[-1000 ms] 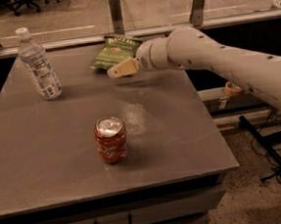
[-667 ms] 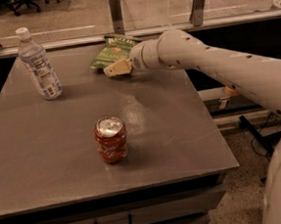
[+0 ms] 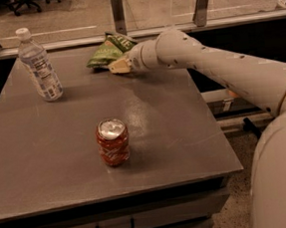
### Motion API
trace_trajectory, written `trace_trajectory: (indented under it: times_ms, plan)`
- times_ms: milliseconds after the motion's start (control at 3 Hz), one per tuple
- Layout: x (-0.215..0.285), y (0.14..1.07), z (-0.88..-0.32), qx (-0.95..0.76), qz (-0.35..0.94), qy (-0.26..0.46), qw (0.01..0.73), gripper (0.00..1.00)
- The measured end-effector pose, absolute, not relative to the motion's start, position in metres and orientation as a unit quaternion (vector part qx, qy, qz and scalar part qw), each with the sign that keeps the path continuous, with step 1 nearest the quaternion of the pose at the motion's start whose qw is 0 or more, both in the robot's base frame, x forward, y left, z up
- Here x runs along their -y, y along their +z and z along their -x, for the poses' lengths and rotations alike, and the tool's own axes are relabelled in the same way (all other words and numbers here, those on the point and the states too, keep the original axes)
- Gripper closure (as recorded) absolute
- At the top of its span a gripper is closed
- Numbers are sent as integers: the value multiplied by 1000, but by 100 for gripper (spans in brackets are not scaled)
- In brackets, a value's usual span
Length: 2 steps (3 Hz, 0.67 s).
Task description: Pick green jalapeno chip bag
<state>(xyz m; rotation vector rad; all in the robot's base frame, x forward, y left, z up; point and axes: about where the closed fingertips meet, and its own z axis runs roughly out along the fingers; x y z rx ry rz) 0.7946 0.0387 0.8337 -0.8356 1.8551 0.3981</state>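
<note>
The green jalapeno chip bag (image 3: pixel 107 51) lies at the far edge of the grey table (image 3: pixel 186 147), near the middle, crinkled, with a darker band at its upper right. My gripper (image 3: pixel 119 66) reaches in from the right on a long white arm and sits right at the bag's near right side, touching or almost touching it. Only its pale tip shows.
A clear water bottle (image 3: pixel 38 65) stands at the far left. A dented red soda can (image 3: pixel 113 141) stands near the middle front. A rail with metal posts (image 3: pixel 118 8) runs just behind the table. The table's right edge drops off near my arm.
My arm has stretched further left and toward the back, bringing the gripper in against the chip bag. The bag has shifted slightly left; the bottle and can have not moved.
</note>
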Motion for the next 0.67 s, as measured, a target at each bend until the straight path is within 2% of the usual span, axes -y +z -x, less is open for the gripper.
trace_trajectory:
  times_ms: [333,667]
  plan:
    - [-38,837,-793,-768,350,165,510,87]
    - [-31,854,-774,-751,369,173,520,100]
